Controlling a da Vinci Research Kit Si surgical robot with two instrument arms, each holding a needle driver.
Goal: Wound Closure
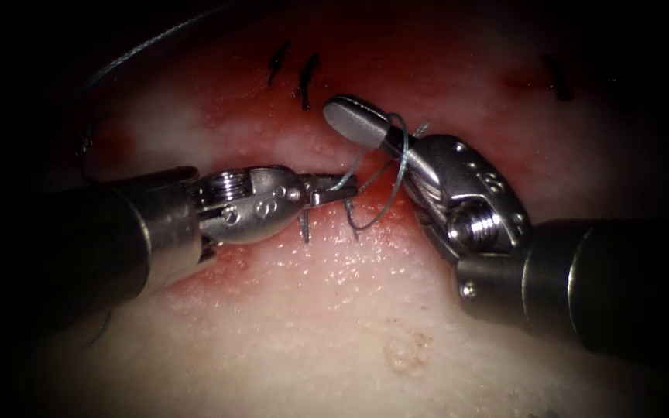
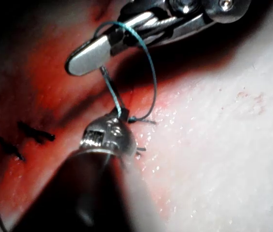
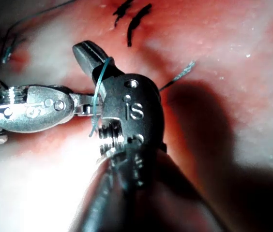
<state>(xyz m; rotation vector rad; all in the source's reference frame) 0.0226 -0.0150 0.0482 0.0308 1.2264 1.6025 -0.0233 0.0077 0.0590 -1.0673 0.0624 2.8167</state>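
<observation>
Endoscope view: thread (image 1: 396, 166) loops around the right tool (image 1: 358, 120), wrapped over its jaws near the hinge, and runs down to the cut in the tissue (image 1: 350, 310). Right jaws look closed, nothing visibly clamped between them. Left tool (image 1: 334, 186) sits just left of the loop, jaws clenched on the thread close to the tissue surface. Needle location: cannot tell. Finished dark stitches (image 1: 303, 77) lie on the tissue beyond the loop; red fluid (image 1: 234, 116) around them. Another thread strand (image 1: 133, 50) arcs well away from the loop, past the left tool's shaft.
</observation>
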